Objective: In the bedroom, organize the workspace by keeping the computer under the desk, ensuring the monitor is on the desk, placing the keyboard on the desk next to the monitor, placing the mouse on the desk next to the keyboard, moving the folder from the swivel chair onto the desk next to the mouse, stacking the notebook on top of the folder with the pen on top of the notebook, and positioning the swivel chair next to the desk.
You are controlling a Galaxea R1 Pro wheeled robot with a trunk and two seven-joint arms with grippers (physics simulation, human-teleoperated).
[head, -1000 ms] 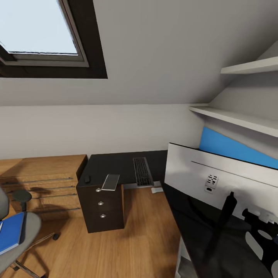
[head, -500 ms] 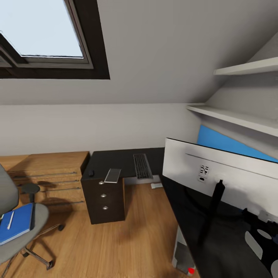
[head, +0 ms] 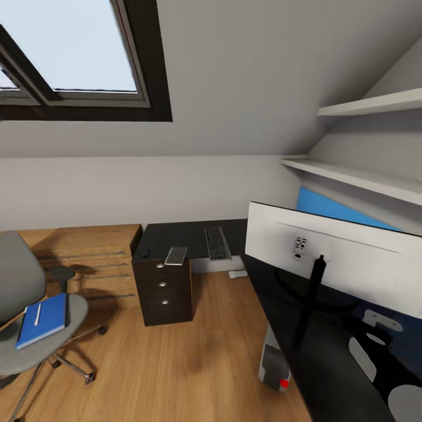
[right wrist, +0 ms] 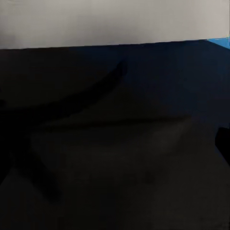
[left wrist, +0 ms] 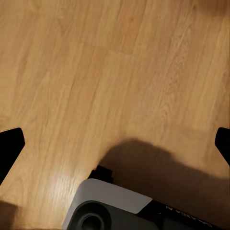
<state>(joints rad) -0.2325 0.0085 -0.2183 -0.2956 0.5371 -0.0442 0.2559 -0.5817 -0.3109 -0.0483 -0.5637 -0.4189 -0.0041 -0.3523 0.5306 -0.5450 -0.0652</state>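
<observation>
A grey swivel chair [head: 23, 310] stands on the floor at the left, apart from the desk. On its seat lies a blue folder [head: 47, 319] with a thin white pen [head: 38, 313] on top. The black L-shaped desk [head: 181, 234] carries a dark keyboard [head: 217, 242], a small black mouse [head: 145, 254] and a flat grey notebook [head: 176, 255]. The white back of the monitor [head: 351, 264] stands close on the desk's near wing. The computer tower [head: 274, 364] sits under that wing. My left gripper [left wrist: 115, 143] hangs open over bare wood floor. My right gripper [right wrist: 115, 143] hovers open above the dark desk top.
A wooden dresser [head: 82, 258] lines the back wall left of the desk. A drawer unit [head: 164, 293] supports the desk's left end. White shelves [head: 357, 176] jut out at the right. Open floor [head: 176, 363] lies between chair and desk. My base [left wrist: 120, 208] shows below the left gripper.
The whole head picture has shifted, so the camera moved: the desk looks farther off, more of the chair shows, and the computer tower has come into sight. Nothing on the desk moved.
</observation>
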